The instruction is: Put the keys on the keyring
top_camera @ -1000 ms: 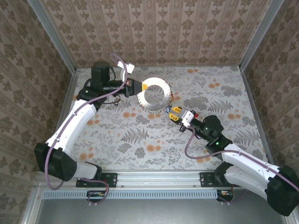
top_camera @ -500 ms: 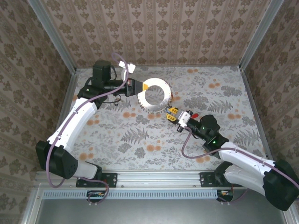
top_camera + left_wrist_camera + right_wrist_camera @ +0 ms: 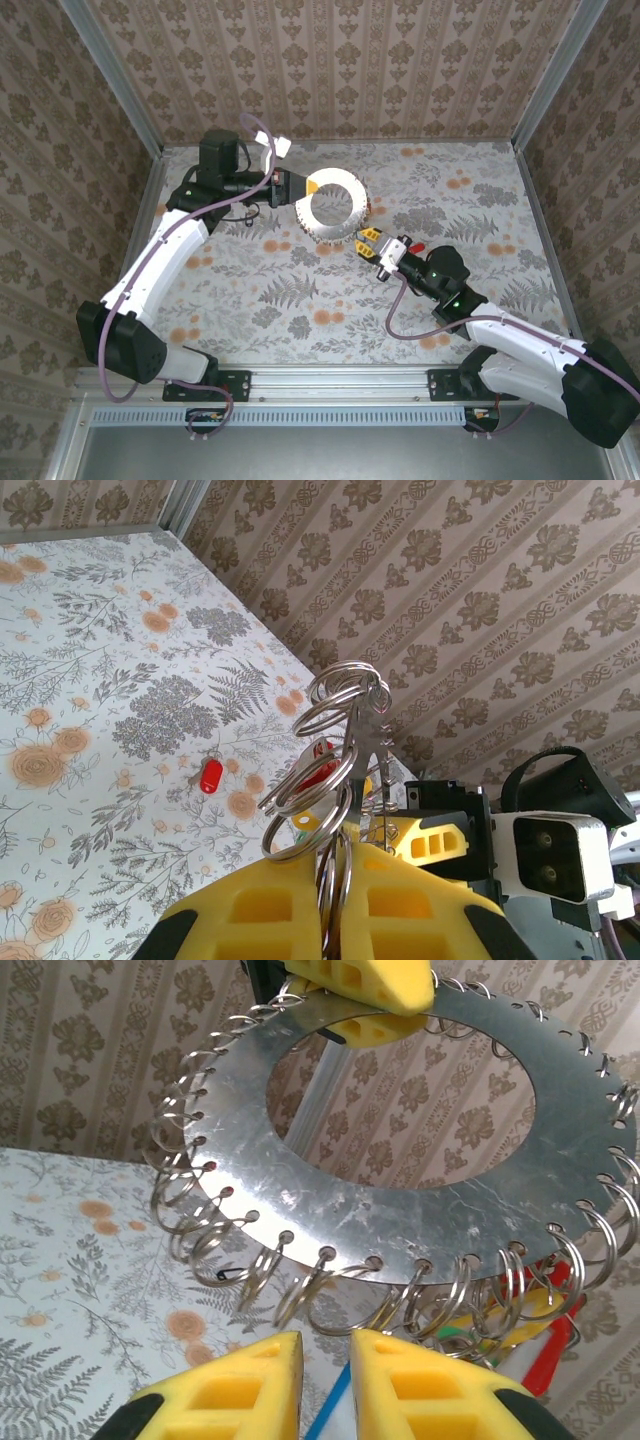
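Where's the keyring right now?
The keyring is far-centre over the table in the top view, left edge clamped in the left gripper, right gripper just off its lower-right rim.

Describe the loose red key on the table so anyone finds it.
On the floral tablecloth, look just right of the right hand, near-right of the raised keyring. The small red-headed key lies alone on the cloth; the other coloured ones hang at the ring.

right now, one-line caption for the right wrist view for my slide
left gripper holds the keyring by its rim; right gripper sits just below its fringe of small split rings
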